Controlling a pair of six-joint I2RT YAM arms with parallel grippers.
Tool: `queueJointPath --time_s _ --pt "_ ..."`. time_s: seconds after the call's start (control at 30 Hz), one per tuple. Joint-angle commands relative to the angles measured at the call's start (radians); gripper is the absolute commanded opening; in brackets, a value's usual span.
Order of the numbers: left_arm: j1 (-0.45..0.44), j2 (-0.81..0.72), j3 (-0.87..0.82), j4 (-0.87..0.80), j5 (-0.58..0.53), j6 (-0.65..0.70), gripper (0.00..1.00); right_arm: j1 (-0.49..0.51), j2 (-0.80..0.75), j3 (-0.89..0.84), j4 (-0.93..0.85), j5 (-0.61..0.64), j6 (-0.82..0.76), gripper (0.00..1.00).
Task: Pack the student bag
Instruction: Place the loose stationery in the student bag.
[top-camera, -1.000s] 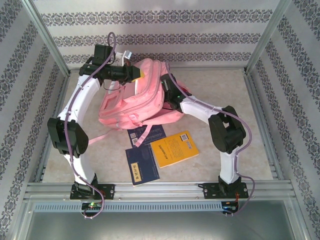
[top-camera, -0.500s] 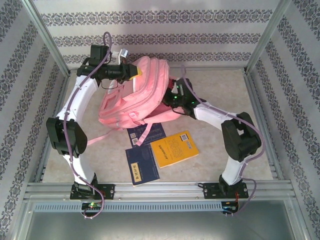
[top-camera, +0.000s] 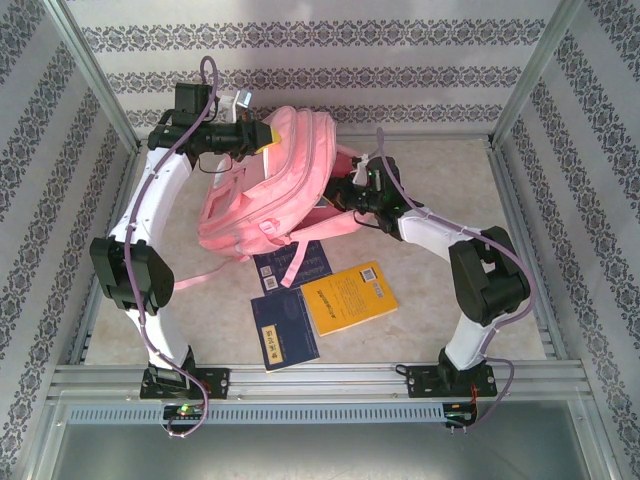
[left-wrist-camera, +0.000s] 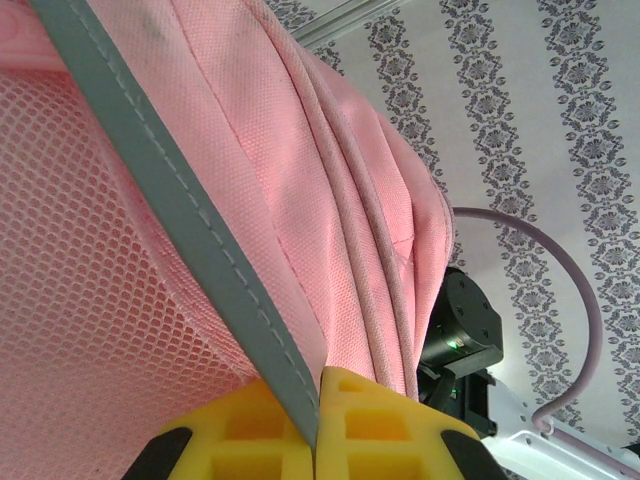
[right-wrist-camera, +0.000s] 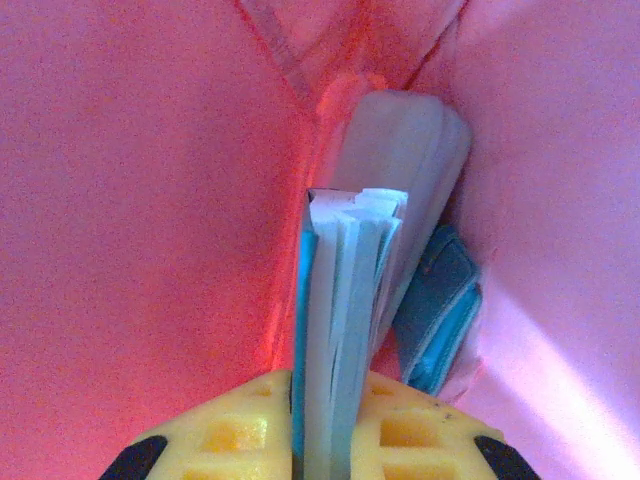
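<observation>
Two end effectors at work, both pinching.

Left end effector (left-wrist-camera: 318, 425): yellow fingers pressed together on the grey trim strip (left-wrist-camera: 170, 190) at the rim of the student bag (top-camera: 270, 195), holding the mouth up. The bag hangs at the far middle of the bench (top-camera: 440, 170). Its top is lifted, its lower part sags toward the bench, and one strap trails to the left.

Right end effector (right-wrist-camera: 325, 430): pinching a thin book (right-wrist-camera: 345, 300) edge-on, blue cover and white pages, with its nose inside the pink interior. Ahead of it in the bag are a pale rounded object (right-wrist-camera: 405, 150) and a teal thing (right-wrist-camera: 440, 310). Cannot tell what they are.

Step in hand, as I judge it: seat the book in the main compartment.
- Drive along the book's own plane and slide in beside the pale object, so the pages do not buckle against it.
- Left arm should hold the rim high and taut; slack fabric would fold over the entry.
- Let go only once the leading edge is well down, then back out straight.

A yellow book (top-camera: 350, 297) and a dark blue book (top-camera: 283, 330) lie on the bench nearer the arm bases, not yet packed.
</observation>
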Motion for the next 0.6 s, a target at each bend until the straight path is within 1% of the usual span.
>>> queueJointPath --time_s 0.0,0.17,0.27,0.3,0.33,0.37,0.4,0.43,0.47,0.57 --pt "0.0 -0.062 0.06 0.126 0.092 0.012 0.0 0.021 -0.024 0.087 -0.032 -0.002 -0.037 0.0" --pt "-0.015 -0.054 0.072 0.142 0.103 -0.002 0.0 0.098 0.143 0.271 -0.182 0.073 -0.058 0.0" --pt "-0.019 -0.053 0.082 0.143 0.104 -0.005 0.0 0.14 0.268 0.392 -0.218 0.096 -0.021 0.0" --pt "-0.019 -0.051 0.082 0.145 0.101 -0.006 0.0 0.155 0.311 0.438 -0.234 0.1 -0.014 0.02" --pt "-0.019 -0.05 0.082 0.145 0.102 -0.006 0.0 0.169 0.345 0.479 -0.254 0.104 -0.012 0.11" --pt "-0.019 -0.048 0.083 0.143 0.099 -0.006 0.0 0.182 0.384 0.531 -0.279 0.106 -0.017 0.23" --pt "-0.019 -0.046 0.085 0.14 0.096 -0.004 0.0 0.194 0.417 0.579 -0.311 0.109 -0.027 0.37" --pt "-0.019 -0.045 0.085 0.139 0.093 -0.003 0.0 0.2 0.436 0.617 -0.338 0.115 -0.039 0.47" --pt "-0.019 -0.043 0.086 0.136 0.085 -0.002 0.0 0.205 0.447 0.644 -0.353 0.124 -0.048 0.55" --pt "-0.017 -0.034 0.098 0.112 0.067 0.008 0.0 0.201 0.424 0.642 -0.343 0.143 -0.067 0.73"
